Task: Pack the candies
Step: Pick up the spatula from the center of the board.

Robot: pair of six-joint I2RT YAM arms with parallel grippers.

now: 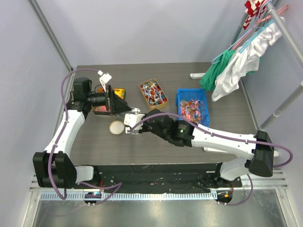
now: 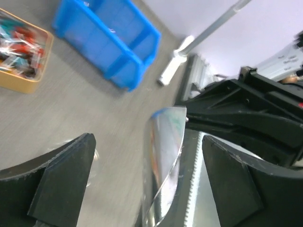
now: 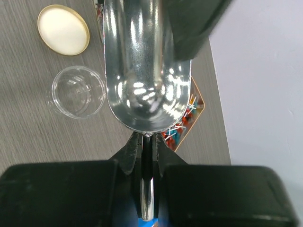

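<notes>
Candies fill a tan tray and a blue bin; the bin and the tray also show in the left wrist view. My right gripper is shut on the handle of an empty metal scoop; in the top view this gripper is at mid-table. My left gripper is open, and the scoop's rim stands between its fingers without touching them. In the top view it faces the scoop. The tan tray also shows past the scoop in the right wrist view.
An empty clear cup stands beside a gold lid, which also shows in the top view. A yellow box sits behind the left gripper. A rack with hanging clothes stands at the far right.
</notes>
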